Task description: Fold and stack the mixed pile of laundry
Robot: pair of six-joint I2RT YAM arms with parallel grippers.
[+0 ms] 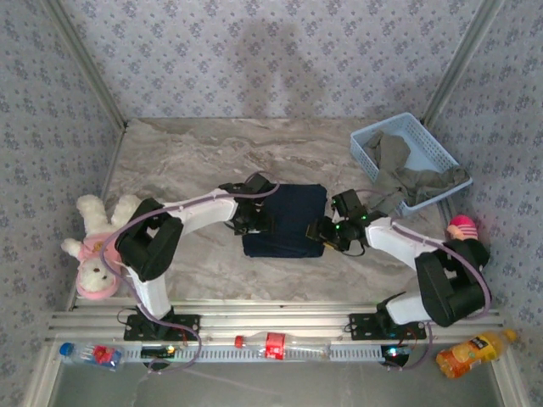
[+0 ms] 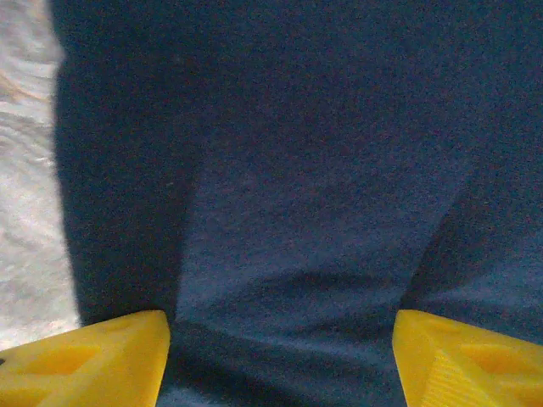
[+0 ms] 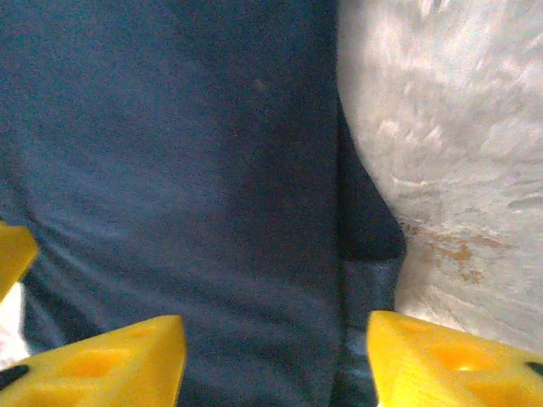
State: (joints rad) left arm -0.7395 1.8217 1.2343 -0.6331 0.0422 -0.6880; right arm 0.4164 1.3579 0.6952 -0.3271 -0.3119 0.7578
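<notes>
The dark navy T-shirt [image 1: 287, 219] lies folded into a rectangle at the table's middle. My left gripper [image 1: 252, 222] stands open at its left edge, yellow fingers [image 2: 93, 360] spread over the navy cloth [image 2: 322, 186] with nothing between them. At the shirt's right edge my right gripper [image 1: 325, 233] is open too, its fingers [image 3: 441, 360] wide apart above the folded navy edge [image 3: 212, 170]. The grey-olive garment [image 1: 399, 174] hangs half out of the light blue basket [image 1: 370, 142] at the back right.
A white plush toy in pink [image 1: 95, 246] lies at the left edge. A pink-capped toy [image 1: 462, 225] sits right of the right arm. Bottles [image 1: 471, 352] lie along the front rail. Bare marble [image 1: 212, 148] stretches behind the shirt.
</notes>
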